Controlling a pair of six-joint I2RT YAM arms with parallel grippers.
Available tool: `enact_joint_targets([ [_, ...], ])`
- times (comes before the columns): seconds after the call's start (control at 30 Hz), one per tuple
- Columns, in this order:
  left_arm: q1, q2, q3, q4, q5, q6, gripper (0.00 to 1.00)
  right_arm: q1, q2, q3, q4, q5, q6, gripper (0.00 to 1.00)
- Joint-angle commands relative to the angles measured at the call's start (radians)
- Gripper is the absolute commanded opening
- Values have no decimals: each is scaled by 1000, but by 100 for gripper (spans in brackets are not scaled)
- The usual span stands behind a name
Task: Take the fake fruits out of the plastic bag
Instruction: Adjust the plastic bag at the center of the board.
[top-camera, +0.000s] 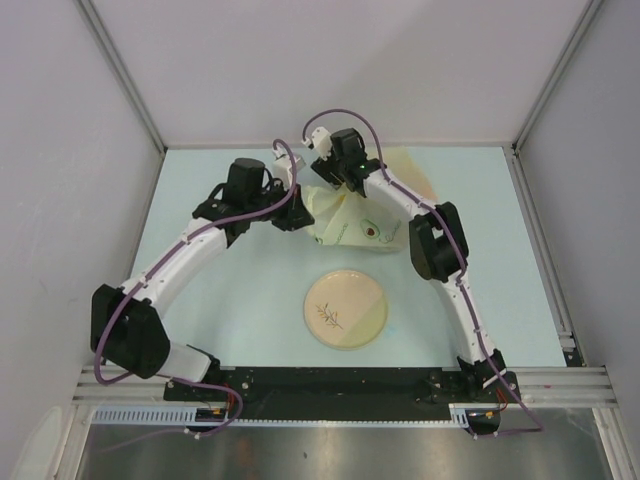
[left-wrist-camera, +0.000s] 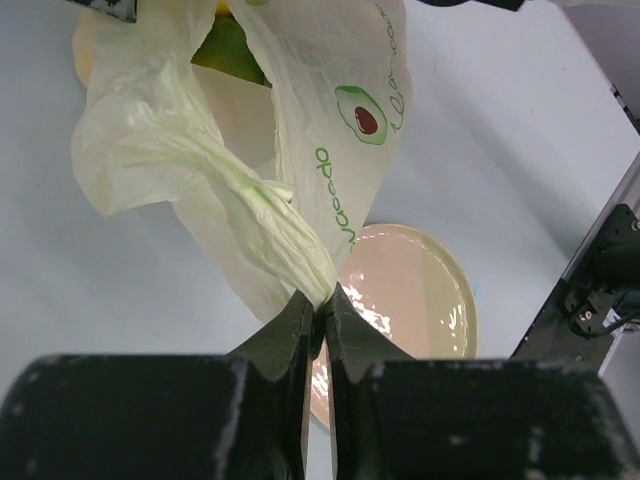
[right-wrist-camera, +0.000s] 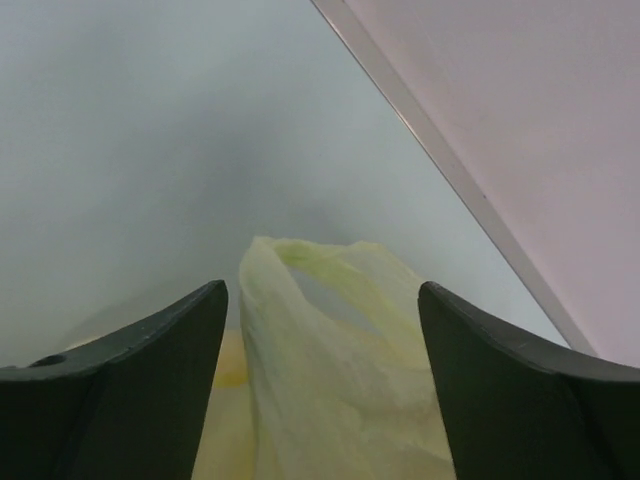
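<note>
The plastic bag is pale yellow-green with an avocado print and hangs lifted over the back middle of the table. My left gripper is shut on a twisted strip of the bag, on its left side in the top view. My right gripper is open above the bag's top. A loop of the bag stands between its fingers, unclamped. A green fruit shows in the bag's mouth. The other fruits are hidden.
A round cream plate with a sprig design lies in front of the bag, and shows under it in the left wrist view. A pale cream part of the bag lies at the back right. Grey walls with metal rails enclose the table.
</note>
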Motion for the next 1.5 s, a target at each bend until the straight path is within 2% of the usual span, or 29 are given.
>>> enact_joint_targets([
  [0.0,-6,-47,4,12,-16,32,12,-30,49,141,-18,121,-26,71],
  [0.03,-6,-45,4,11,-22,39,12,-38,41,162,2,111,-15,55],
  [0.1,-5,-41,10,9,-24,48,13,-50,29,184,21,91,2,39],
  [0.13,-4,-35,22,7,-28,60,13,-53,21,190,50,70,-1,25],
  [0.23,-1,2,79,3,-43,91,12,-53,-26,193,141,41,-12,0],
  [0.33,13,54,172,-2,-86,121,9,-53,-56,250,182,-4,-1,0],
  [0.4,24,96,242,-16,-178,126,0,-54,-69,315,214,-13,22,0],
  [0.5,71,168,435,-28,-284,152,0,-65,-95,383,304,-42,55,0],
  [0.53,100,186,551,-28,-296,149,0,-68,-105,383,371,-54,63,0],
  [0.6,123,225,666,-19,-326,144,0,-80,-134,386,439,-73,77,0],
  [0.63,139,255,770,-14,-330,146,0,-90,-139,391,488,-91,85,0],
  [0.73,146,291,912,16,-326,186,0,-119,-149,420,528,-110,104,0],
  [0.87,146,259,946,44,-336,218,0,-156,-195,408,513,-111,152,0],
  [0.93,145,226,913,34,-330,247,0,-166,-244,345,504,-111,169,0],
  [1.0,145,153,850,3,-289,256,0,-179,-379,107,554,-168,189,0],
  [1.03,145,122,757,-11,-274,258,0,-177,-440,7,580,-183,186,0],
  [1.07,145,84,698,-41,-228,255,0,-173,-535,-217,608,-194,175,0],
  [1.1,145,12,631,-51,-215,247,0,-167,-584,-311,649,-208,155,0],
  [1.13,145,-37,477,-55,-209,238,0,-162,-620,-415,654,-217,145,0],
  [1.17,145,-77,395,-62,-199,230,0,-154,-654,-499,659,-222,138,0],
  [1.2,145,-150,315,-63,-185,227,0,-141,-712,-654,645,-229,135,0],
  [1.23,145,-178,161,-62,-163,221,0,-133,-730,-710,621,-231,137,0],
  [1.33,143,-235,-69,-54,-70,158,0,-119,-760,-848,503,-171,224,0],
  [1.37,143,-245,-109,-49,-47,142,0,-119,-760,-858,461,-162,256,3],
  [1.4,142,-252,-169,-39,-9,134,0,-122,-769,-858,376,-148,278,15],
  [1.47,140,-268,-195,-42,-4,95,1,-122,-798,-858,303,-171,310,32],
])
